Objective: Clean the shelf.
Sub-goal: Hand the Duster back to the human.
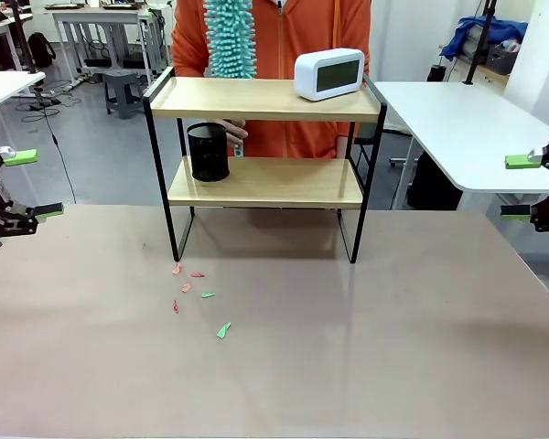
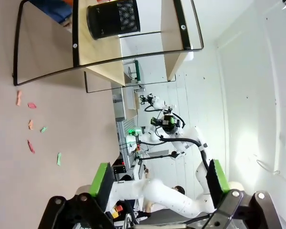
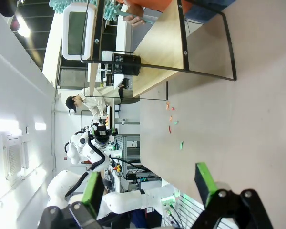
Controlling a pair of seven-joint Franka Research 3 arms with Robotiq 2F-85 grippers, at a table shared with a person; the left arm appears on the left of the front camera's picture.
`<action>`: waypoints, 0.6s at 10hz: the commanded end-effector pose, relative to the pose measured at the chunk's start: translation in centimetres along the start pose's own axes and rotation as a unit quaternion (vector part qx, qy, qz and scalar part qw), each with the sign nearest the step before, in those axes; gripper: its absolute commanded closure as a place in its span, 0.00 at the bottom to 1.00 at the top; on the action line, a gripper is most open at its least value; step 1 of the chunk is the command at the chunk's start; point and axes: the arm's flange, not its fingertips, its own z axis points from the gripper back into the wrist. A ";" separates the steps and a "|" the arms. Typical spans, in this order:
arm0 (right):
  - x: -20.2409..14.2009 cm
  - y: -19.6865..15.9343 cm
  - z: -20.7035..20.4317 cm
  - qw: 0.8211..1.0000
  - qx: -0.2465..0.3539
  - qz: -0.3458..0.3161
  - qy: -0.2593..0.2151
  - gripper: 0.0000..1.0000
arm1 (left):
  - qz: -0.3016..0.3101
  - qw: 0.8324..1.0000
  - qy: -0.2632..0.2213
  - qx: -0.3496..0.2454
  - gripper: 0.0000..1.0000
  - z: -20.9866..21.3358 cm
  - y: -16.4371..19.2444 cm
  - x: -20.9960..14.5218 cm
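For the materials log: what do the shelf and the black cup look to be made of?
Shelf: light boards with visible wood grain, matte, likely wood or laminate; thin black frame, probably painted metal. Cup: black perforated mesh, likely metal.

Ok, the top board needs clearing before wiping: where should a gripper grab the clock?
Probably across the clock's short depth, front to back, coming down from above. It stands upright on the shelf's top board, wide face toward the robot, nothing overhead. The open right gripper is nearer.
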 end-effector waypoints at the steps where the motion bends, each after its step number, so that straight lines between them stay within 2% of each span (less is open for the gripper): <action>1: -0.2 -0.1 0.1 1.000 0.001 0.003 0.004 0.00 | -0.005 1.000 -0.005 -0.001 0.00 -0.1 -0.4 0.1; 6: -0.2 -0.1 0.1 1.000 0.001 0.003 0.004 0.00 | -0.005 1.000 -0.005 -0.001 0.00 -0.1 -0.4 0.1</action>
